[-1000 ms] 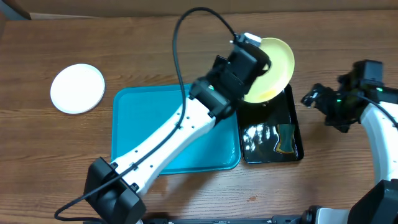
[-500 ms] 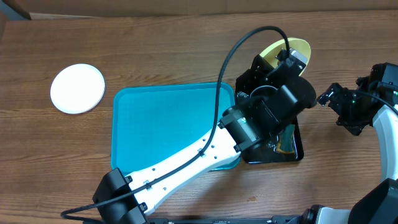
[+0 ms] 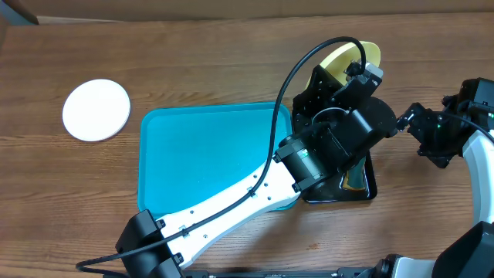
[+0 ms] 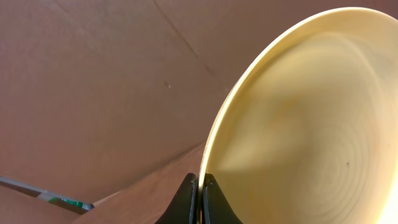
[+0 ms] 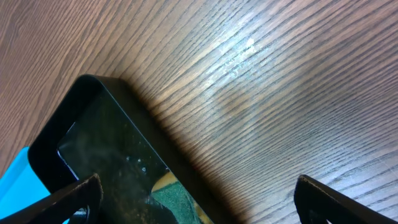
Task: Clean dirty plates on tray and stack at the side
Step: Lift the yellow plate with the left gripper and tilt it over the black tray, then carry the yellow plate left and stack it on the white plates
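Jaws of left gripper (image 4: 200, 186) clamp the pale yellow plate (image 4: 298, 124) by its rim, tilted on edge over the black tray (image 3: 369, 193), we judge for tipping off what is on it. Right gripper (image 3: 409, 123) hangs wide apart nearby. We count two plates, this one plus a white plate (image 3: 96, 110) on the table left of the turquoise tray (image 3: 208, 154), and two trays.

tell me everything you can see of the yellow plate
The pale yellow plate is round and shallow, smooth and glossy, with faint concentric rings on its face. The shut left hand pinches its rim and holds it in the air, tilted steeply on edge, by the far end of the black tray. Nothing else visibly touches it.
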Tool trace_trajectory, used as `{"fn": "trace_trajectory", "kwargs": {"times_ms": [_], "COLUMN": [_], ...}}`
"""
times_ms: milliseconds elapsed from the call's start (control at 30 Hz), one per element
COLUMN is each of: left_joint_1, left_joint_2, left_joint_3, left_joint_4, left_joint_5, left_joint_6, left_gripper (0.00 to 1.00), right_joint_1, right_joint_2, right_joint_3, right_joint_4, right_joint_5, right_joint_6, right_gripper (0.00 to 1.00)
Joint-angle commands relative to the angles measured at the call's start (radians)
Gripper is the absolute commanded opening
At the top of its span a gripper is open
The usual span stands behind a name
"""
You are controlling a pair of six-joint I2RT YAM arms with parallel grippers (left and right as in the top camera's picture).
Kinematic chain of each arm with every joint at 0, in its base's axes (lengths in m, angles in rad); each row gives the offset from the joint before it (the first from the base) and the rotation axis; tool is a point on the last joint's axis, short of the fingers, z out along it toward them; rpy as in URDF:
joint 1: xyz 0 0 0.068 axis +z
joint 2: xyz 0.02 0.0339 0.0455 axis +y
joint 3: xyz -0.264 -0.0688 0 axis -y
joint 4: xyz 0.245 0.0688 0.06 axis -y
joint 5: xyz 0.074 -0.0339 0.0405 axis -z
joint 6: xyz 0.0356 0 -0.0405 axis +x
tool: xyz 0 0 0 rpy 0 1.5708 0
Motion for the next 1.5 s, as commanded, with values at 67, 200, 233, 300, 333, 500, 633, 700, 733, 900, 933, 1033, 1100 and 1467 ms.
{"fn": "trace_trajectory", "kwargs": {"times_ms": [67,200,233,300,333,500,633,700,733,900,933,1033,1100,1467], "left_joint_1": [0.01,0.023,0.034,0.057,0.072,0.273,0.537,0.666,0.739,1.053,1.107,1.278,1.384,1.669], "left_joint_2": [0.008,0.008,0.008,0.008,0.008,0.008,0.008,0.009,0.009,0.011,0.012,0.028,0.051,0.277], "left_joint_3": [0.026,0.026,0.026,0.027,0.027,0.027,0.027,0.026,0.026,0.025,0.025,0.025,0.021,0.005], "left_joint_4": [0.009,-0.014,-0.038,-0.077,-0.099,-0.248,-0.344,-0.381,-0.402,-0.486,-0.498,-0.535,-0.55,-0.544], "left_joint_5": [-0.027,0.076,0.138,0.227,0.272,0.646,0.968,1.064,1.098,1.135,1.135,1.131,1.132,1.139], "left_joint_6": [-0.07,-0.1,-0.129,-0.175,-0.202,-0.404,-0.523,-0.56,-0.585,-0.622,-0.622,-0.621,-0.621,-0.621], "left_gripper": [0.04,0.04,0.04,0.04,0.04,0.04,0.04,0.04,0.04,0.04,0.04,0.04,0.04,0.04], "right_joint_1": [-0.002,-0.002,-0.002,-0.002,-0.002,-0.002,-0.002,-0.002,-0.002,-0.002,-0.002,-0.002,-0.002,-0.002], "right_joint_2": [-0.012,-0.012,-0.012,-0.012,-0.012,-0.012,-0.012,-0.012,-0.012,-0.012,-0.012,-0.012,-0.012,-0.012], "right_joint_3": [0.021,0.021,0.021,0.021,0.021,0.021,0.021,0.021,0.021,0.021,0.021,0.021,0.021,0.021], "right_joint_4": [0.006,0.006,0.006,0.006,0.006,0.006,0.006,0.006,0.006,0.006,0.006,0.006,0.006,0.006], "right_joint_5": [0.003,0.004,0.004,0.003,0.004,0.004,0.003,0.003,0.003,0.003,0.003,0.003,0.004,0.003], "right_joint_6": [0.003,0.003,0.003,0.003,0.003,0.003,0.003,0.003,0.003,0.003,0.003,0.003,0.003,0.003], "right_gripper": [1.0,1.0,1.0,1.0,1.0,1.0,1.0,1.0,1.0,1.0,1.0,1.0,1.0,1.0]}}
